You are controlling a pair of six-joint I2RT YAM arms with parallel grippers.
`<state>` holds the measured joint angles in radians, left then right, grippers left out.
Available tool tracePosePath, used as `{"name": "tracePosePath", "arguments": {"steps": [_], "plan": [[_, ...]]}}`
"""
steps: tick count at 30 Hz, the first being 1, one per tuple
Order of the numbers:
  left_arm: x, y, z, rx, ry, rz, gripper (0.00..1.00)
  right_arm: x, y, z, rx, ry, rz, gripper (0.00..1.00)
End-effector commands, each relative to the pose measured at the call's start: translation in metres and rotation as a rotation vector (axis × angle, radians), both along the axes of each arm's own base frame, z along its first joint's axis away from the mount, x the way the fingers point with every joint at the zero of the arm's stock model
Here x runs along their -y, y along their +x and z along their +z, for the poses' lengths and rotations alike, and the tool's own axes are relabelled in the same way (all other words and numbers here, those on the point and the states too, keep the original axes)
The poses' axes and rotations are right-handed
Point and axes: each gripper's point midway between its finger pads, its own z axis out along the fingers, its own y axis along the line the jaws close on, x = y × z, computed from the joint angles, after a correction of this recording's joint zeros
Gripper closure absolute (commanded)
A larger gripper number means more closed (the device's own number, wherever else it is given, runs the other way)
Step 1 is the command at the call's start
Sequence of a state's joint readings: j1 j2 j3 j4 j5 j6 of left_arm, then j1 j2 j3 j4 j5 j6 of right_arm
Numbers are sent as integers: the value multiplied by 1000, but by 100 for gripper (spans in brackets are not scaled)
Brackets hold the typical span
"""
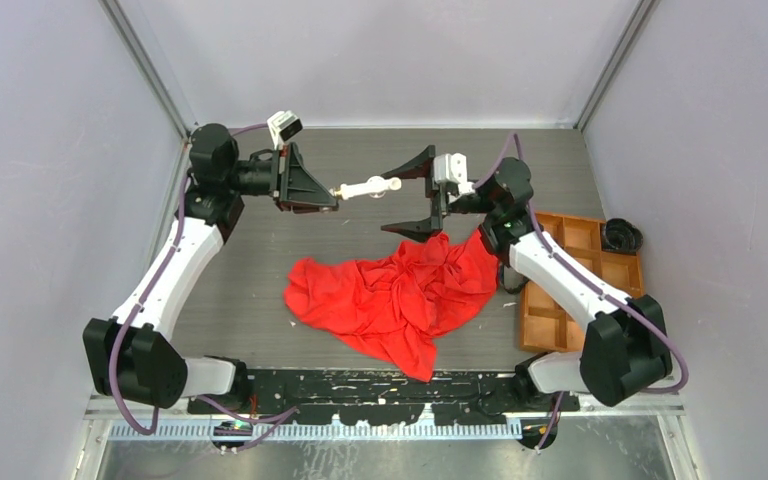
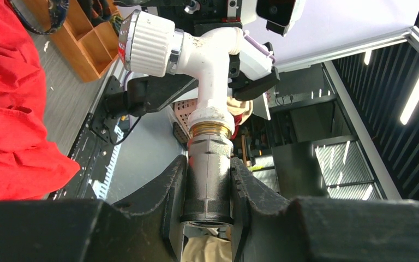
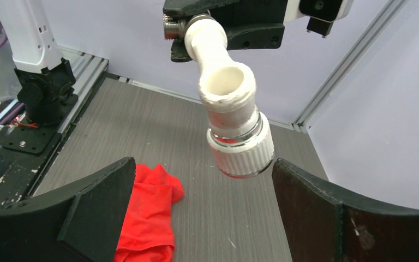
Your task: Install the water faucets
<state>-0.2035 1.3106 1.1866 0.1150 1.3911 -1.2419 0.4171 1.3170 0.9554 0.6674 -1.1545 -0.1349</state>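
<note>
The white water faucet [image 1: 365, 187] hangs in mid-air above the far part of the table, held level between the two arms. My left gripper [image 1: 330, 196] is shut on its dark grey metal fitting [image 2: 209, 180]. The brassy thread [image 2: 210, 131] enters that fitting, and the ribbed white knob [image 2: 147, 43] points away. My right gripper [image 1: 400, 192] is open wide. Its fingers stand on either side of the knob [image 3: 240, 150] without touching it. In the right wrist view the faucet's open spout [image 3: 226, 82] faces the camera.
A crumpled red cloth [image 1: 400, 295] lies mid-table below the faucet. An orange compartment tray [image 1: 570, 280] sits at the right with a black coiled part [image 1: 622, 236] beside it. White walls and metal frame posts enclose the table.
</note>
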Motion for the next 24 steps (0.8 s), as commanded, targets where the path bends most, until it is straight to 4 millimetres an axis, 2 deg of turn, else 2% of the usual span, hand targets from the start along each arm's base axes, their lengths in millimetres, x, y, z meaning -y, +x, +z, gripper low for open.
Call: {"name": "tracePosePath", "arguments": {"steps": [1,5,12,14,15,17,18,22,24], "plan": [[-1,-17,13,106,-17,-48,100,-5,-3,32,63,65,25,0],[0,-19,12,106,-17,-60,100,-10,-10,45,47,121,64,1],[2,-11,7,95,-13,-71,100,-20,-16,58,-125,136,120,20],[2,-9,8,98,-14,-77,100,-23,-16,58,-167,132,132,33],[2,-8,9,99,-14,-77,100,-24,-15,58,-195,127,136,44],[2,-6,10,108,-15,-79,100,-27,-12,54,-273,106,146,74],[2,-5,10,112,-15,-84,100,-29,-11,52,-321,90,146,82],[2,1,10,127,-14,-85,100,-29,-15,42,-461,59,147,96],[3,7,7,138,-14,-73,100,-28,-15,45,-559,81,124,100]]}}
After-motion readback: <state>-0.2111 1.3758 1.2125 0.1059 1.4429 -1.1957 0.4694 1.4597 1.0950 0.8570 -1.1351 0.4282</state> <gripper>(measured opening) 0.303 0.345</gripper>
